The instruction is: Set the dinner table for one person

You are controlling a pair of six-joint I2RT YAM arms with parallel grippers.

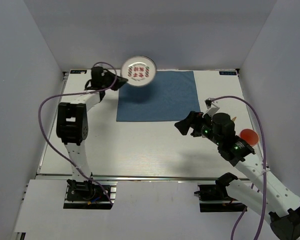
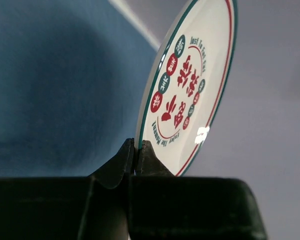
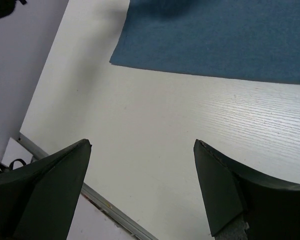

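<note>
Your surface [image 1: 140,150], white with a faint wood grain, fills the floor of the walled bay. At each far corner it has a small label (print too small to read). On its far half lies the blue placemat [image 1: 160,100], flat and square to the edges.

Over the placemat's far left corner you have the round plate [image 1: 138,71], its face tilted up toward the top camera. It carries red characters in the middle, a ring of small red and green medallions, and curved lettering. In the left wrist view that lettering is skewed, and I can't read it with any certainty.

Your left pincer [image 1: 121,80] is clenched on the plate's rim, one finger on each face. Your right pincer [image 1: 186,125] stands released, its jaws spread wide over bare surface near the placemat's near right corner, touching nothing.

A small red disc [image 1: 249,135] lies by the right edge, partly behind the right arm.
</note>
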